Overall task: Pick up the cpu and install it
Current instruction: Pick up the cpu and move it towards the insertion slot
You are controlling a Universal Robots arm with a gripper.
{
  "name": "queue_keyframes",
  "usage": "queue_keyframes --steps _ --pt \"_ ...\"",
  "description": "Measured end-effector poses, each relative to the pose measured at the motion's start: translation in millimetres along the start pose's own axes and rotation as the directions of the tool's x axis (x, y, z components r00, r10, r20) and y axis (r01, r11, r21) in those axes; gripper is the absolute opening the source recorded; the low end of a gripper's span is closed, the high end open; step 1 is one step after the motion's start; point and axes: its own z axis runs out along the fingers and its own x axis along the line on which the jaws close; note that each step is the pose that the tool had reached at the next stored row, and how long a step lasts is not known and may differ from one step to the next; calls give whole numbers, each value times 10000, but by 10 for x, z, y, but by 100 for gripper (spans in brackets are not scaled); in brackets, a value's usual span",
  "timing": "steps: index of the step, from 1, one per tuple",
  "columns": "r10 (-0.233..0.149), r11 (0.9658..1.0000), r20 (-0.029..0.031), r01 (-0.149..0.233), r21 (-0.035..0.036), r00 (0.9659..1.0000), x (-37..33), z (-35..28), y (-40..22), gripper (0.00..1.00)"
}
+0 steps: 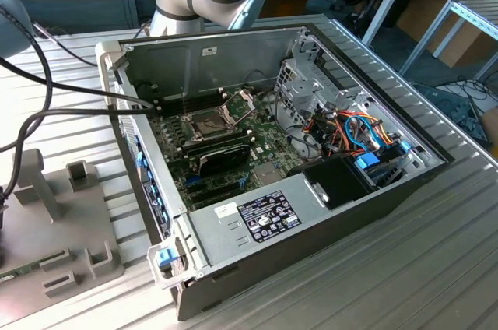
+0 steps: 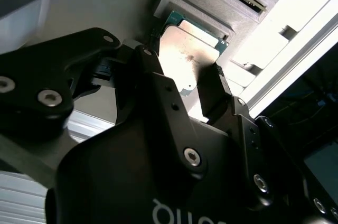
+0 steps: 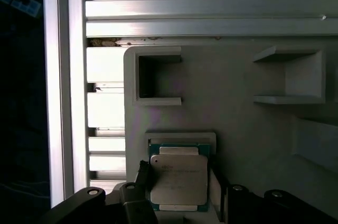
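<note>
The cpu (image 3: 178, 182) lies flat in a shallow square pocket of a grey moulded fixture (image 3: 237, 118), metal top up, green edge showing around it. The end effector (image 2: 182, 63) is closed to the chip's width, with a black finger (image 2: 149, 63) against each of two opposite sides. It appears to be gripping the cpu, though I cannot tell whether the chip has left its seat. I judge it light, stiff and thin, with a smooth lid that offers little to hold. The narrow side edges are the only sound grip, and the underside is probably delicate, so a modest, even squeeze would suit it. The pocket's raised rim sits just beside the fingers and crowds them. Other upstanding blocks on the fixture are nearby. In the exterior view, the open computer case (image 1: 257, 221) rests on the ribbed counter (image 1: 405, 275), close beside the fixture. Its socket (image 1: 204, 124) is uncovered, with dark modules, cables and case walls close around it.
</note>
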Motion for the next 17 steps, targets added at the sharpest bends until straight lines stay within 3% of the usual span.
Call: queue_keyframes --steps 11,15,17 --pt "1 10000 0 -1 0 10000 7 -181 -4 54" --pt "0 10000 -1 0 1 10000 12 -303 -6 54" --pt "0 10000 2 0 -1 10000 12 -303 -6 54"
